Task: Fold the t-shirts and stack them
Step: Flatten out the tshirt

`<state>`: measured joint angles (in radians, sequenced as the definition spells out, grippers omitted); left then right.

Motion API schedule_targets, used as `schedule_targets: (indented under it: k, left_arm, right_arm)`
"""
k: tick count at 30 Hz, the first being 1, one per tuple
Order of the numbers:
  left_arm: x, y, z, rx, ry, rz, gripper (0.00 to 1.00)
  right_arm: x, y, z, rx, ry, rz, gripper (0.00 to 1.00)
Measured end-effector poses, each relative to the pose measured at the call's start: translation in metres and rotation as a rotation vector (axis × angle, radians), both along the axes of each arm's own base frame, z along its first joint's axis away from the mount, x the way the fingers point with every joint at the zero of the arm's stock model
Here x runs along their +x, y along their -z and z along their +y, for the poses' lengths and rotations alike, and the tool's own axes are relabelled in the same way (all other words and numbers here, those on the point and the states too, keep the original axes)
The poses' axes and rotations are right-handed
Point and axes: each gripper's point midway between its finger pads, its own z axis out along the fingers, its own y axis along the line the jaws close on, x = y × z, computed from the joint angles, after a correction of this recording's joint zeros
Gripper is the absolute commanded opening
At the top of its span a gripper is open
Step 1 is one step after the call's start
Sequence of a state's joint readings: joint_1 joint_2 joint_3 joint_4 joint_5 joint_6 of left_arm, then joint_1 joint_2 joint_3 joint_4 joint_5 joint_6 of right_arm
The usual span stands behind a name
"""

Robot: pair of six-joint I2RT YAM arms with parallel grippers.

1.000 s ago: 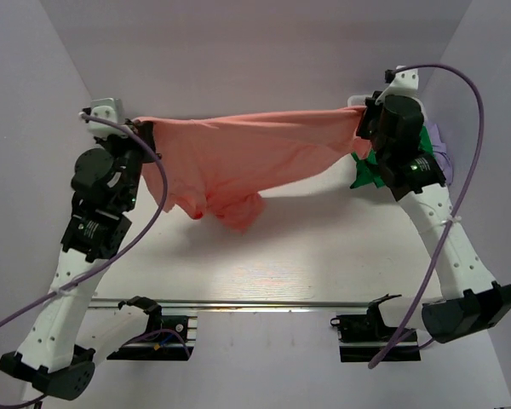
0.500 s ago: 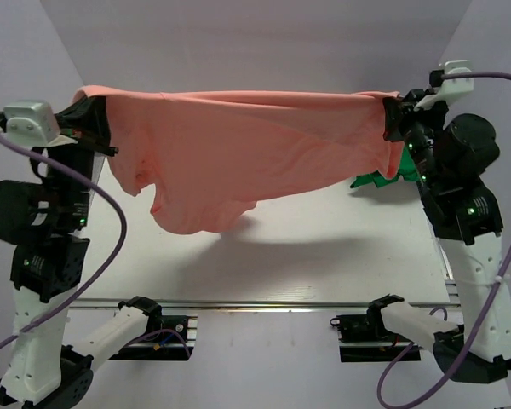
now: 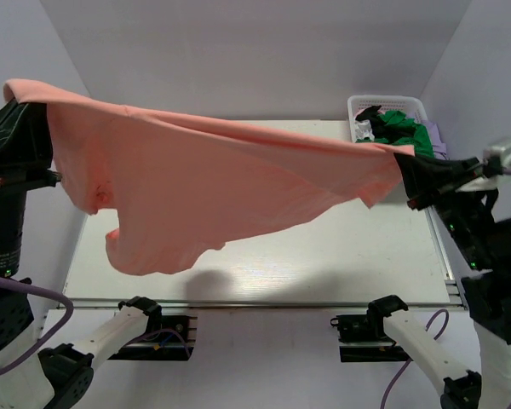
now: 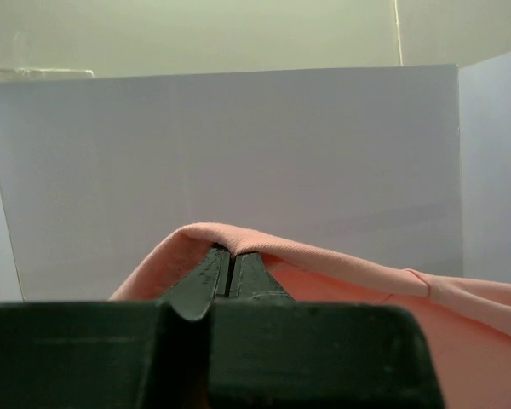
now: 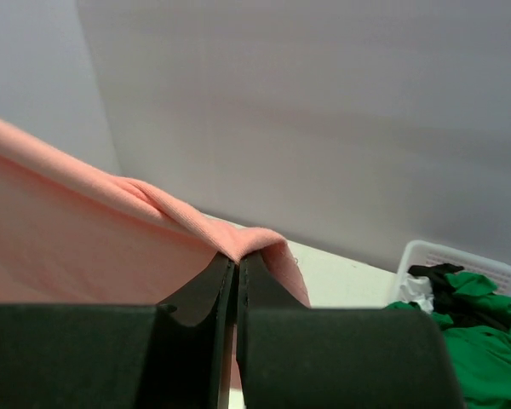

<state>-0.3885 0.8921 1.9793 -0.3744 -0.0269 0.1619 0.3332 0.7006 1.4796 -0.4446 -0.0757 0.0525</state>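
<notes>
Up it goes! In the space of 1 second the salmon-pink t-shirt [image 3: 221, 187] has come up from its lower place at the far side of the table [image 3: 324, 247] and now hangs high and wide, stretched between the 2 arms. Both arms have swung outward and toward the camera, and the top edge is still pulled into an almost straight line. The body of the shirt falls below that edge as a sheet, its lower hem loose and bunched toward the left, casting a shadow on the table beneath it. That reads as the shake-out before laying it flat: no fold is made yet, and the stack has not begun.

The left fingers [image 4: 200, 281] are clamped tight, a ridge of pink cloth pinched right at their tips and draping over them. The right fingers [image 5: 264, 294] are likewise pressed together, with a corner of the same shirt nipped between the tips and trailing off to the left. So each arm grips 1 end of the top edge, and the rest of the cloth hangs free below, touching neither arm.

With the arms spread, the white basket [image 3: 383, 100] in the far right corner has come into plain view, a green t-shirt [image 3: 400, 128] and something dark heaped inside, waiting their turn.
</notes>
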Motion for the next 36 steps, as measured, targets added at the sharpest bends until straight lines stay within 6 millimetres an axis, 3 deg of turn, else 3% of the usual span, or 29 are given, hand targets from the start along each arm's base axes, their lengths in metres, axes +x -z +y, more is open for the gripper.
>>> schedule_targets:
  k: [4, 7, 9, 13, 17, 20, 23, 26, 30, 36]
  left_arm:
    - [0.003, 0.003, -0.003, 0.017, 0.002, 0.008, 0.00]
    - [0.027, 0.024, -0.010, 0.024, -0.007, 0.059, 0.00]
    - [0.058, 0.055, -0.016, 0.023, -0.027, 0.132, 0.00]
    - [0.140, 0.150, -0.030, 0.024, -0.111, 0.349, 0.00]
    - [0.223, 0.275, -0.048, 0.086, -0.194, 0.603, 0.00]
    - [0.266, 0.369, -0.060, 0.166, -0.234, 0.770, 0.00]
    - [0.295, 0.426, -0.066, 0.229, -0.259, 0.869, 0.00]
    - [0.322, 0.447, -0.071, 0.255, -0.274, 0.889, 0.00]
    - [0.373, 0.456, -0.072, 0.255, -0.316, 0.882, 0.00]
    - [0.428, 0.493, -0.050, 0.231, -0.394, 0.919, 0.00]
  right_arm:
    - [-0.019, 0.005, -0.001, 0.048, -0.030, -0.007, 0.00]
    - [-0.003, 0.028, 0.005, 0.072, -0.036, 0.061, 0.00]
    - [0.019, 0.061, 0.013, 0.076, -0.030, 0.145, 0.00]
    - [0.069, 0.156, 0.023, 0.036, 0.026, 0.398, 0.00]
    - [0.103, 0.244, 0.027, -0.002, 0.096, 0.635, 0.00]
    - [0.119, 0.296, 0.031, -0.049, 0.121, 0.773, 0.00]
    - [0.141, 0.334, 0.034, -0.079, 0.158, 0.872, 0.00]
    - [0.160, 0.370, 0.036, -0.103, 0.190, 0.961, 0.00]
    - [0.185, 0.401, 0.037, -0.125, 0.228, 1.036, 0.00]
    - [0.243, 0.401, 0.040, -0.112, 0.278, 1.013, 0.00]
